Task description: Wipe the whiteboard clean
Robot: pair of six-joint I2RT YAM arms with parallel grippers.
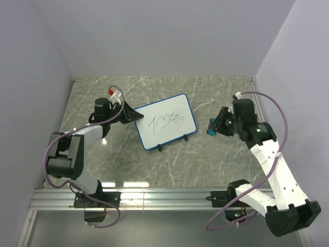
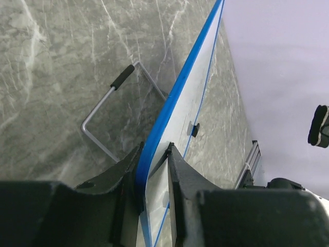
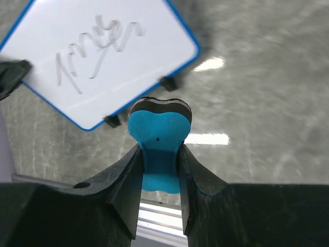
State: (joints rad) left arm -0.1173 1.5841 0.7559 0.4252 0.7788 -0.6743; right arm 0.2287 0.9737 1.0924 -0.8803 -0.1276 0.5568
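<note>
The whiteboard [image 1: 167, 127], white with a blue frame and dark scribble, stands tilted on its small black feet at the table's middle. My left gripper [image 1: 134, 116] is shut on its left edge; in the left wrist view the blue frame [image 2: 175, 98] runs between the fingers of the left gripper [image 2: 154, 152]. My right gripper [image 1: 213, 126] is shut on the blue eraser [image 1: 210, 131], held right of the board and apart from it. In the right wrist view the eraser [image 3: 159, 136], with its dark pad on top, sits squeezed in the gripper [image 3: 160, 152], and the board [image 3: 97, 56] lies ahead.
A wire stand [image 2: 110, 108] with a black tip props the board from behind. An aluminium rail [image 1: 169, 198] runs along the table's near edge. Pale lavender walls close the left, back and right sides.
</note>
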